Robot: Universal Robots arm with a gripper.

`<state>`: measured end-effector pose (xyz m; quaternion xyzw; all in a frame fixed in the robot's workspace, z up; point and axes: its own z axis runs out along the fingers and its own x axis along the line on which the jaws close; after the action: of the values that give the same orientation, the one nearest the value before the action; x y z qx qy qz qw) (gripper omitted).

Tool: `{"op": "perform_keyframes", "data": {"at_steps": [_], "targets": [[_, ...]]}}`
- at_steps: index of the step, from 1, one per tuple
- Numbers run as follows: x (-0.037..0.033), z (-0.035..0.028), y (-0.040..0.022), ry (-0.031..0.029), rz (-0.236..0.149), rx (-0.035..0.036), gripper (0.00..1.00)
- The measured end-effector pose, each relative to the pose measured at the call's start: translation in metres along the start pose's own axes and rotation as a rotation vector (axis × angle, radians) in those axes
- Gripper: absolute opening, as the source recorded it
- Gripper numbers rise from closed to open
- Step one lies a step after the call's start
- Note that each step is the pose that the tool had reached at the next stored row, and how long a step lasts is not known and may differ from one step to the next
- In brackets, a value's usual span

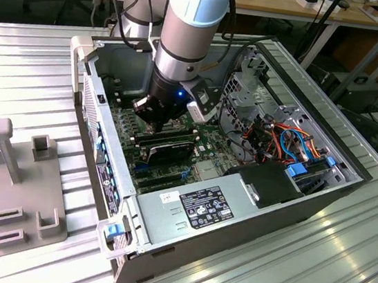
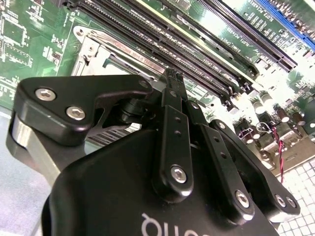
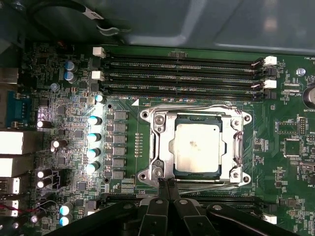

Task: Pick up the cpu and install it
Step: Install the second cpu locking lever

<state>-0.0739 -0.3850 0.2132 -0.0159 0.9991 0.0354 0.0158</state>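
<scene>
One small square grey-metal cpu [image 3: 198, 147] sits inside the square metal-framed socket [image 3: 195, 146] (beside four long black memory slots [image 3: 182, 74]), while the black two-fingered gripper [image 3: 165, 183], fingertips pressed together and empty, hovers at the socket's edge.

Even room light fills the exterior view, with pale glare on the ribbed tabletop [image 1: 342, 252]. In the first wrist view, white connectors [image 3: 15, 142] blow out and the cpu [image 3: 197, 147] gleams softly. In the second wrist view, the near black housing [image 2: 123, 191] blurs.
</scene>
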Motion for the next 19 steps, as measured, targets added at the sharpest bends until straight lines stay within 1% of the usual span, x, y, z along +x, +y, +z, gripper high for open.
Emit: {"op": "perform_keyframes", "data": {"at_steps": [15, 19], "targets": [[0.0058, 0.0024, 0.0003, -0.0001, 0.000, -0.0001, 0.11], [0.0062, 0.0026, 0.0004, -0.0001, 0.000, -0.0001, 0.11]]}}
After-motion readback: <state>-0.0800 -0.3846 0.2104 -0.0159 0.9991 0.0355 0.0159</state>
